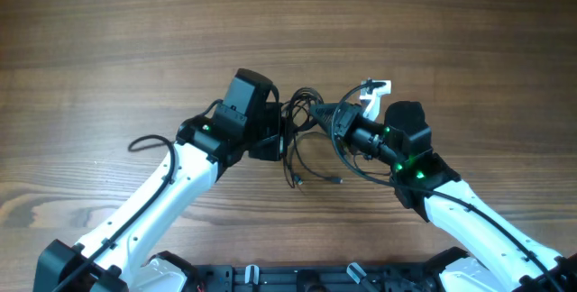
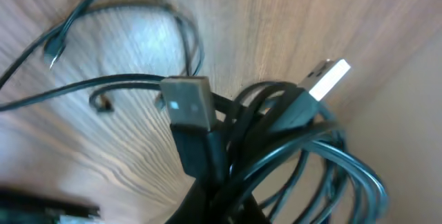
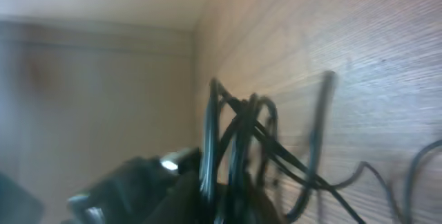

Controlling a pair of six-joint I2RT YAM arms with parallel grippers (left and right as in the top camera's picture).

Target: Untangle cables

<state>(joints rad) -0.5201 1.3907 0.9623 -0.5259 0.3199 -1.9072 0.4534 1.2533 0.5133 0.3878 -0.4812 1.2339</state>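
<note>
The left arm reaches up from the near-left corner of the table (image 1: 135, 40), forearm slanting inward, wrist bent so the left gripper (image 1: 273, 139) points to its right. Its jaws are pressed together on the cables (image 1: 302, 116), which bunch right at its tips. In the left wrist view the bundle (image 2: 276, 148) rises straight out from the gripper. One flat plug (image 2: 188, 103) stands ahead of it, and a silver plug (image 2: 328, 79) tilts up and to the right. Thin loose ends (image 2: 103, 86) curl above the wood beyond.

From above, the knot's long axis runs crosswise between the two grippers. Two loose tails (image 1: 315, 170) trail back toward the arms' bases and hang above the table.

The right arm comes in from the near-right corner, forearm angled inward, with the right gripper (image 1: 326, 116) pointing left into the same knot and touching it. Its wrist view is blurred. The loops (image 3: 238, 141) stand upright just before it, but whether its jaws are spread or pinching cannot be told.
</note>
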